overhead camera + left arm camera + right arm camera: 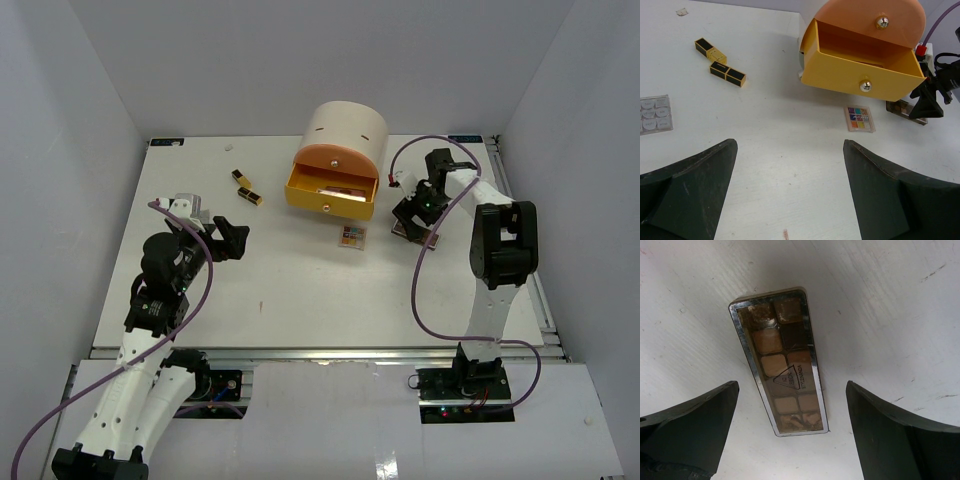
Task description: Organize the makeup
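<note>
A long brown eyeshadow palette with a silver rim lies flat on the white table. My right gripper hangs open just above its near end, one finger on each side, not touching it. From above, the right gripper is right of the drawer unit. A small colourful palette lies in front of the open drawer. Two black-and-gold lipsticks lie at the back left. My left gripper is open and empty over bare table.
The cream cylindrical drawer unit stands at the back centre, its yellow drawer pulled out with something flat inside. A clear pale palette lies left of my left gripper. The right table edge is close behind the right arm.
</note>
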### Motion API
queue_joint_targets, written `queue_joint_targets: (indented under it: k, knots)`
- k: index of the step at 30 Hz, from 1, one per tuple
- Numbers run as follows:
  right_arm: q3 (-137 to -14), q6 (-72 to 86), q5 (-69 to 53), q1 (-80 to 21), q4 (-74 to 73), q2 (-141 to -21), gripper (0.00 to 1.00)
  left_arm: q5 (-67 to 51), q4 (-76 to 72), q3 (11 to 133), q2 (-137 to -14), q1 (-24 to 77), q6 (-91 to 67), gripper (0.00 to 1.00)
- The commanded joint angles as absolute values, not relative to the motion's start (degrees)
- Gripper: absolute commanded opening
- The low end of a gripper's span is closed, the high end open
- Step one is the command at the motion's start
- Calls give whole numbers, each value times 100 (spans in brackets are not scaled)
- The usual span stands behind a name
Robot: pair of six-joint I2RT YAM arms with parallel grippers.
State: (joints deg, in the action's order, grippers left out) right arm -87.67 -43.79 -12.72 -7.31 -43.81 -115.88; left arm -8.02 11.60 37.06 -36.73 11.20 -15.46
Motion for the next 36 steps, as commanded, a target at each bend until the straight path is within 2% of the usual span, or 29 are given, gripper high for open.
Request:
queue_joint_targets:
  k: [1,4,9,15,19,21,22,31,34,36]
  knots:
    - [-8611,-4247,-1235,-747,-4191,-11660,97,-809,1142,3726,-3611,1090,-1485,98]
    - [-8440,-4163,-1203,-747,-3994,-11580,98,-809,1143,3725,-3612,1090,-1485,98]
    - [-8146,-4105,-1187,-747,-3818,-11472,85,-809,1143,3719,-3604,1090,-1485,98]
    - [-7877,-4033,-1037,-741,-3586,-11339,58,-802,1145,3715,-3586,1090,-1485,98]
    - [-7786,-3916,-1081,-671,-3514,-11020,26,-800,1149,3711,-3566,1090,-1485,98]
    - [-7758,-3826,-1081,-604,-3508,-10835,13,-800,1144,3717,-3561,1090,-1485,98]
    - [-7743,-3792,-1076,-580,-3516,-10677,10,-800,1147,3718,-3560,1090,-1485,98]
    - [-7357,-3739,-1609,-744,-3616,-8789,8,-824,1143,3727,-3560,1090,-1492,98]
    - [-7414,-3731,-1625,-1275,-3713,-8217,8,-835,1134,3722,-3573,1090,-1494,98]
    - [-7513,-3705,-1305,-2008,-3661,-8021,8,-844,1143,3721,-3581,1090,-1494,98]
